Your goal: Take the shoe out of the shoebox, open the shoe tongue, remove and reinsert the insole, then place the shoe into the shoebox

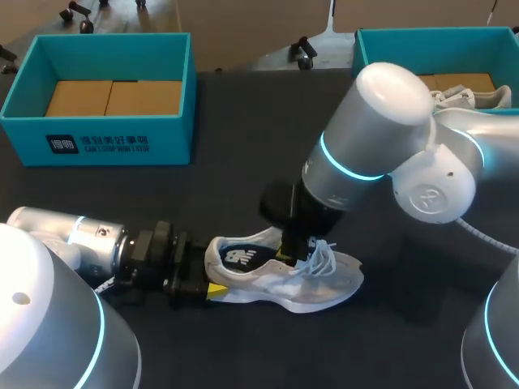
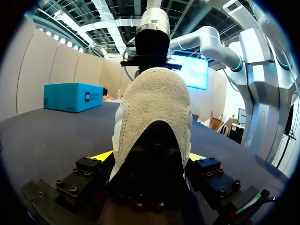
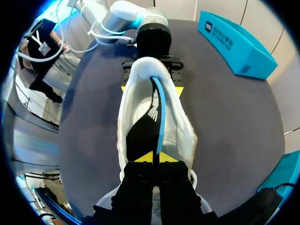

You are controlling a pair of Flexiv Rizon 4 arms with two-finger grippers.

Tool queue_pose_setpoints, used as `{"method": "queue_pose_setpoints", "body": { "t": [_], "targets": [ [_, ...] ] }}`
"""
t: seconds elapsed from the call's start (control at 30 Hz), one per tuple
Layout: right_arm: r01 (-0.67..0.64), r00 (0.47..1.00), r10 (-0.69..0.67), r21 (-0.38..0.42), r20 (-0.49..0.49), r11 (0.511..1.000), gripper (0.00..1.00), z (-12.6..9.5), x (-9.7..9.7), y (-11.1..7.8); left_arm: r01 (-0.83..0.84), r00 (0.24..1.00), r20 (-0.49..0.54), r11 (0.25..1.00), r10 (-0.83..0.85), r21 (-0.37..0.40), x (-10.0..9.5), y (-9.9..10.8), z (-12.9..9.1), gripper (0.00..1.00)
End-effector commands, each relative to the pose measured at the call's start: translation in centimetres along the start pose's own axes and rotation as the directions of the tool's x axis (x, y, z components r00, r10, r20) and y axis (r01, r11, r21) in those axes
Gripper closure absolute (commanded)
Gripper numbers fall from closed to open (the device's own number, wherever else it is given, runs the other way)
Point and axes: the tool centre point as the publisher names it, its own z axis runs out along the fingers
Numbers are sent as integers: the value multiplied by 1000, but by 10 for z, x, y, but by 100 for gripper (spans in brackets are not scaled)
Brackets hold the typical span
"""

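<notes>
The shoe point(image 1: 284, 279) lies on the table point(image 1: 243, 146), heel held tight in the left gripper point(image 1: 212, 289), while the right gripper point(image 3: 154, 158) (up by the laces) pinches the insole point(image 3: 143, 126), which runs heel-to-toe inside.

White shoe point(image 1: 302, 285) upright, dark insole point(image 1: 241, 256) tilted edgewise inside it

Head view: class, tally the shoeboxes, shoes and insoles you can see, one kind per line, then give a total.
Shoeboxes: 2 (left box, right box)
Shoes: 2 (table shoe, boxed shoe)
Insoles: 1 (insole, in the table shoe)
Total: 5
</notes>
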Motion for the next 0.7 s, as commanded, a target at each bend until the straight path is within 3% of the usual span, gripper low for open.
{"method": "queue_pose_setpoints", "body": {
  "t": [0.03, 0.43, 0.7],
  "targets": [
    [17, 1000, -17, -16, 9, 1000, 100, -12, -2, 1, 0, 1000, 1, 1000, 0, -1, 1, 0, 1, 100],
    [60, 998, -60, -23, 22, 998, 100, -32, 9, 6, 0, 1000, 1, 1000, 0, -1, 1, 0, 1, 100],
    [171, 985, -170, -85, 14, 982, 100, -42, 14, 4, 0, 1000, 1, 1000, 0, -1, 1, 0, 1, 100]
  ]
}}
